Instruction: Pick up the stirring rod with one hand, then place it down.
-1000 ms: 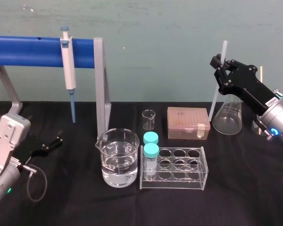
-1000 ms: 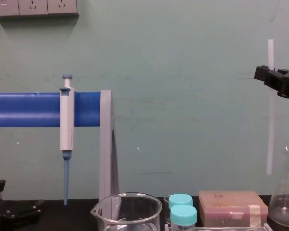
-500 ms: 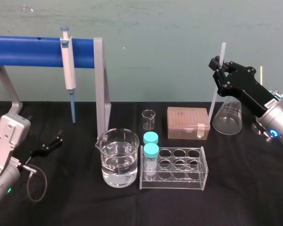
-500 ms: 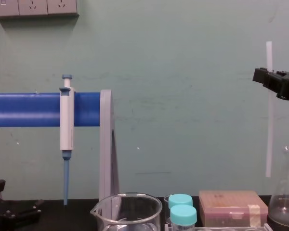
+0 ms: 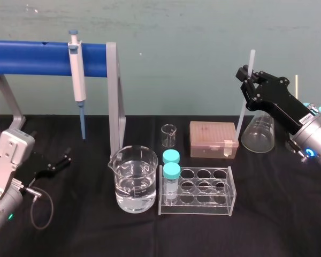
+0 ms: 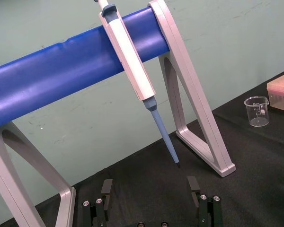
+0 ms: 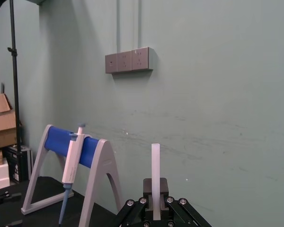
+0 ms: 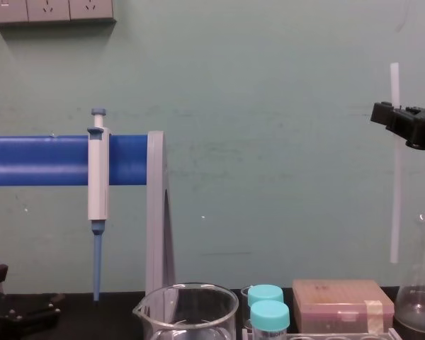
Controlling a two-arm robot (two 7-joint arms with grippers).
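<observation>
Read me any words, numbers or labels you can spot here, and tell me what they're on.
No text is legible.
White label behind the right gripper, which holds the stirring rod nearly upright in the air: print too small to read.
Small beaker: printed marks, too blurred to read.
Left gripper, parked low at the left: no writing seen.

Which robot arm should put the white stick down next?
The right. The right gripper is shut on the stirring rod, holding it upright in the air by the flask. The left gripper rests open on the table, far over by the blue rack.
</observation>
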